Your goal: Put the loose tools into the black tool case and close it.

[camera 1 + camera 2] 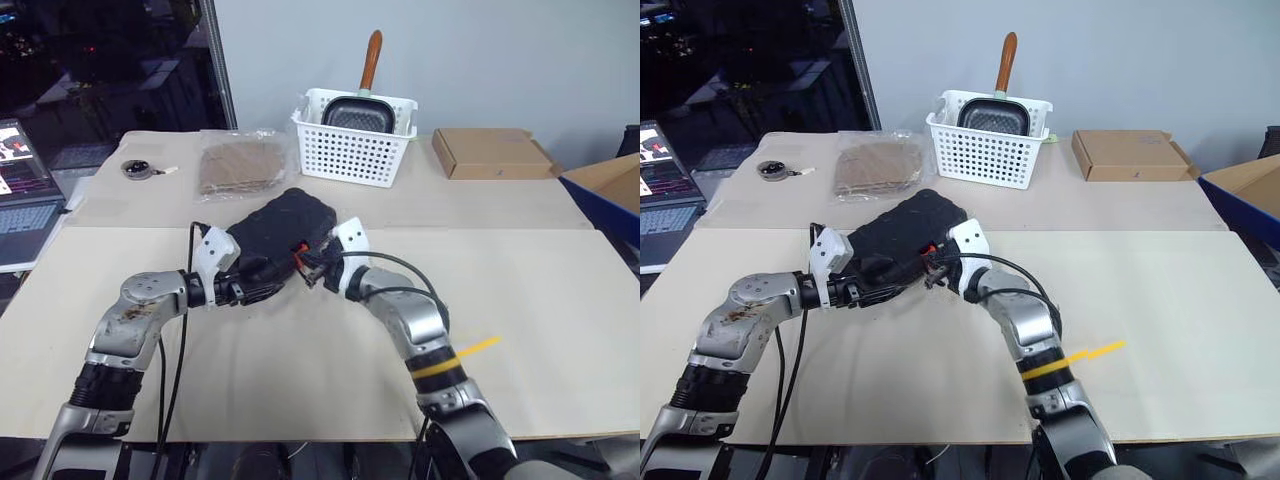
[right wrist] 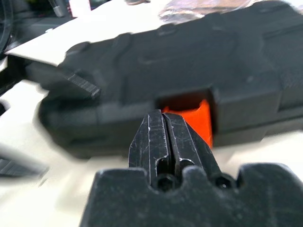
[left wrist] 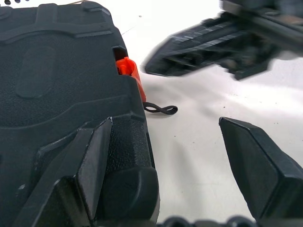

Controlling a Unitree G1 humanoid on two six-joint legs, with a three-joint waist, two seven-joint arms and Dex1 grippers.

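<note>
The black tool case (image 1: 282, 228) lies shut on the table, slanted, with its red-orange latch (image 2: 189, 118) on the side facing me. My left gripper (image 1: 262, 285) is open at the case's near corner. One of its fingers (image 3: 94, 161) lies over the textured lid and the other stands off over bare table. My right gripper (image 2: 161, 116) is shut with nothing in it, its tips right in front of the latch (image 1: 298, 247). The left wrist view shows it as a blurred shape (image 3: 189, 52) beside the latch (image 3: 128, 68). The loose tools are out of view.
A white perforated basket (image 1: 352, 150) holding a pan stands behind the case. To its right lies a flat cardboard box (image 1: 490, 152), to its left a bagged brown pad (image 1: 240, 165) and a dark round disc with a cord (image 1: 138, 168). A blue-edged box (image 1: 615, 190) sits at the far right.
</note>
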